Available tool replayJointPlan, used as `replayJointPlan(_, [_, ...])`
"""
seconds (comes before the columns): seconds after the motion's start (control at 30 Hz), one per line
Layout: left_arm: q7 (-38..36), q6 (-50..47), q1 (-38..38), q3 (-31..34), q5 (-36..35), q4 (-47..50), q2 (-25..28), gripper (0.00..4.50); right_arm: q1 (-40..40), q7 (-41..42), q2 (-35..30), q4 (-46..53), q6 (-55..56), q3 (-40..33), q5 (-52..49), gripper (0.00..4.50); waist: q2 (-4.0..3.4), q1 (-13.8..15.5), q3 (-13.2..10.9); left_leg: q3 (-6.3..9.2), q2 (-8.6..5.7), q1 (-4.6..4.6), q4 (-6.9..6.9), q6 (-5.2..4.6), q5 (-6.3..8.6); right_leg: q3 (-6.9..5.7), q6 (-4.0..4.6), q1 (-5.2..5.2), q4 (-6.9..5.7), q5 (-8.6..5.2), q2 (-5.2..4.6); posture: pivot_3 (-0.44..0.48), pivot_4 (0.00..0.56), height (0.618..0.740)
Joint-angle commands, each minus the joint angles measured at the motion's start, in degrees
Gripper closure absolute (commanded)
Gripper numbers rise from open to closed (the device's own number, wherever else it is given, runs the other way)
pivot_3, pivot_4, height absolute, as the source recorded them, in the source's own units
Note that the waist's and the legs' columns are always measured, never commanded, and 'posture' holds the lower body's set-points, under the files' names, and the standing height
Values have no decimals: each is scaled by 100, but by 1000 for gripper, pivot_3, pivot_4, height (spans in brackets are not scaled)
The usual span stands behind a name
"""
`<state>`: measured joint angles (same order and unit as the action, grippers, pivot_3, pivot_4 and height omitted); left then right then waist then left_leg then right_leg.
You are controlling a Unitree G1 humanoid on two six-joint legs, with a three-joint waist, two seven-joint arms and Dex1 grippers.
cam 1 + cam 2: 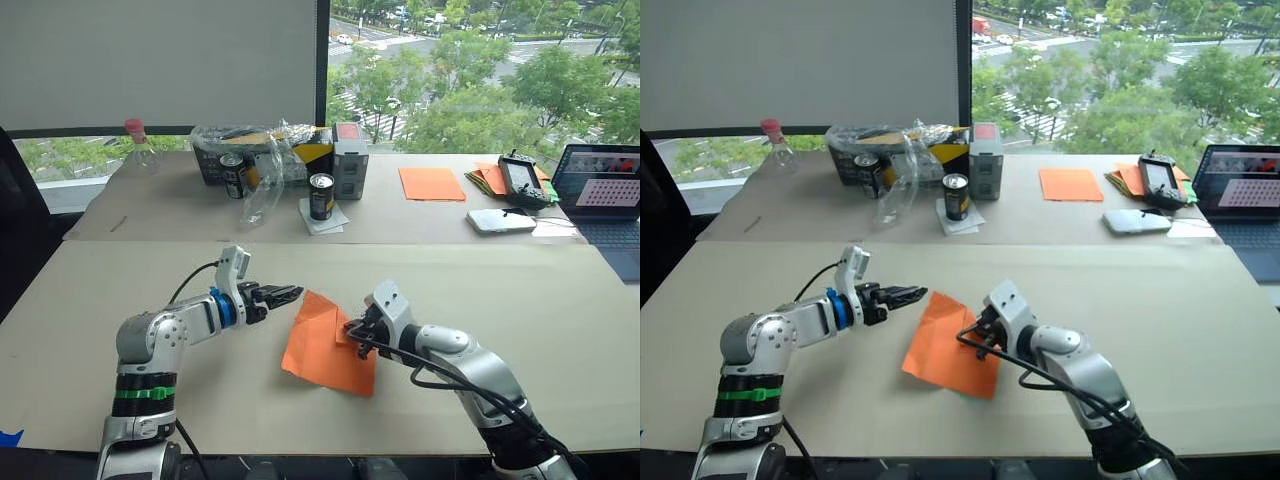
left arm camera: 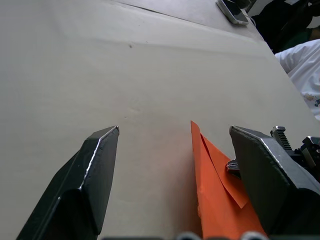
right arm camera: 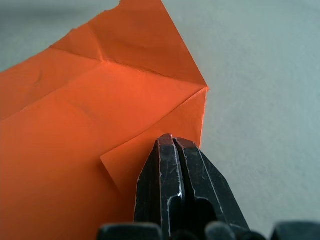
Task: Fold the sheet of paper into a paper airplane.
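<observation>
The sheet of paper (image 1: 322,350) lies creased on the near table, bright orange, with its far corner (image 3: 150,40) raised and one small flap folded over at its right edge. My right gripper (image 1: 352,330) is shut, and its joined tips (image 3: 172,141) rest on that folded flap. My left gripper (image 1: 288,293) hovers open just left of the paper's upper left corner. In the left wrist view the paper's edge (image 2: 215,190) stands between the spread fingers (image 2: 100,155), close to the right-hand one.
On the far table sit a flat orange sheet (image 1: 432,183), a stack of orange sheets (image 1: 488,177), a controller (image 1: 522,180), a white device (image 1: 501,220), a laptop (image 1: 606,188), two cans (image 1: 321,196), a plastic-wrapped box (image 1: 262,150) and a bottle (image 1: 140,146).
</observation>
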<state>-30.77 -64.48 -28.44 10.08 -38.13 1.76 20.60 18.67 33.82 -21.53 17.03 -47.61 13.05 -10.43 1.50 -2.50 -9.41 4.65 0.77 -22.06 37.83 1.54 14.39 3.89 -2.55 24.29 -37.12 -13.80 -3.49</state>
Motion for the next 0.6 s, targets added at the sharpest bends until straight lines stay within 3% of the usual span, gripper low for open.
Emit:
replayJointPlan(0.03, [-53,27,-47,-204,-49,160,-59,932,-63,-12,-19,76,121,55,-17,4500,0,3,0,0,0,2,0,0,0,0,0,-1,0,0,0,0,150,720])
replayJointPlan(0.27, [-15,69,-235,-311,-78,55,-270,932,-138,-107,56,100,104,131,10,4500,0,-2,0,0,0,6,0,0,0,0,0,-3,-1,0,1,0,150,720])
replayJointPlan(0.6, [-150,117,-360,-834,74,-85,-236,4220,-164,-196,99,181,163,184,-17,4500,0,-7,0,0,1,7,0,0,0,0,0,-5,-2,0,1,0,150,720])
